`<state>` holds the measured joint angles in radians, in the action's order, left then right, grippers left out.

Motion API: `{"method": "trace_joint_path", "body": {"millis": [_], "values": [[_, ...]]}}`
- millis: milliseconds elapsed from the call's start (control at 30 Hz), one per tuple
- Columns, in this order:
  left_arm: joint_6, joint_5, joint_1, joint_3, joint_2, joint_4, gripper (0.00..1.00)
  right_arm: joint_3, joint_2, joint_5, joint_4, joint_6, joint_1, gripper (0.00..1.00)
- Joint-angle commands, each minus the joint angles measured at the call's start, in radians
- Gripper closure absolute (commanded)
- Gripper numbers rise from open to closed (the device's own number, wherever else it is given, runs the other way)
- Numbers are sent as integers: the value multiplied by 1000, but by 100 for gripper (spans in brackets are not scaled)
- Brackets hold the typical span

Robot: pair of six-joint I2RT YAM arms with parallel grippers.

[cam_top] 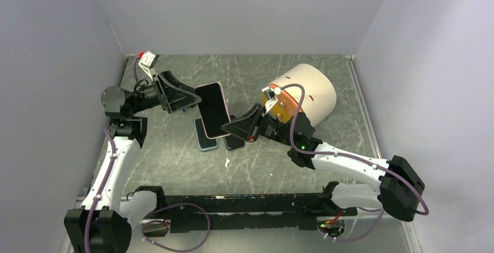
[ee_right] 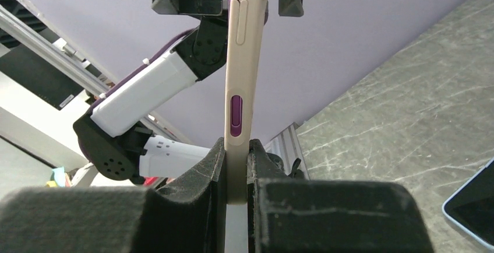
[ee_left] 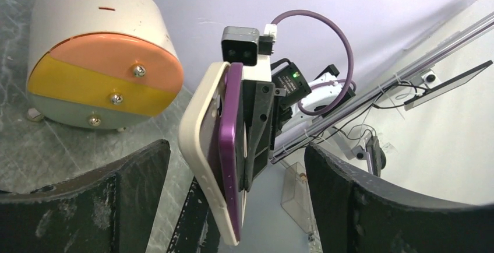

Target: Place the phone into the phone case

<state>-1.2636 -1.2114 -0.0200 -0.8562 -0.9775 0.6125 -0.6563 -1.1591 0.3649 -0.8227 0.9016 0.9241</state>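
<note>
Status: purple phone (ee_left: 230, 148) only partly seated in cream plastic phone case (ee_left: 201, 142), aloft over grey counter (cam_top: 175, 160) | right tool (ee_right: 237, 145) at 4 o'clock, clamped on case edge | left tool (cam_top: 189, 100) at 9 o'clock, fingers apart | remaining: confirm fit, set down

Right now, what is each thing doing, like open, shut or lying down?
Right gripper: shut on the cream case.
Left gripper: open around the case.
Cream case: held up off the table.
Purple phone: in the case, but not fully.
Blue-edged phone: flat on the table.
Dark phone: flat on the table.
Drum: on its side.
</note>
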Motion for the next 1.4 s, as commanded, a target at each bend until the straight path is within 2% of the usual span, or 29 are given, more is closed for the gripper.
{"method": "trace_joint_path", "body": {"millis": [0,67,167,300,567,733,800,833,900,967,1067,1200,1367], "values": [[-77,-14,-6,4,-3,126,12,-73,-5,23,-174,35,-4,100],[-86,-12,-9,9,-6,136,16,-78,-11,25,-170,35,-4,100],[-109,-6,-11,10,-17,169,27,-80,-14,20,-158,31,-5,100],[-120,9,-11,9,-31,191,57,-82,-15,16,-150,24,-4,100],[-25,17,-13,-17,-37,47,96,-83,1,-10,-87,-12,-4,100],[238,77,-16,-80,3,-325,98,-74,7,-25,-82,-25,-4,100],[293,101,-20,-100,18,-411,97,-76,5,-24,-78,-29,-4,100],[290,98,-22,-102,24,-413,97,-79,0,-20,-67,-30,-5,100],[257,76,-27,-98,27,-349,97,-103,-13,-7,-37,-36,-5,90],[231,62,-29,-89,30,-314,98,-114,-26,13,-44,-33,-4,88],[232,57,-32,-78,34,-325,98,-129,-48,25,-62,-21,-4,86],[233,61,-36,-59,34,-340,97,-161,-79,33,-34,-25,-2,75],[234,55,-41,-49,21,-350,97,-181,-112,35,-62,-7,-2,75]]}}
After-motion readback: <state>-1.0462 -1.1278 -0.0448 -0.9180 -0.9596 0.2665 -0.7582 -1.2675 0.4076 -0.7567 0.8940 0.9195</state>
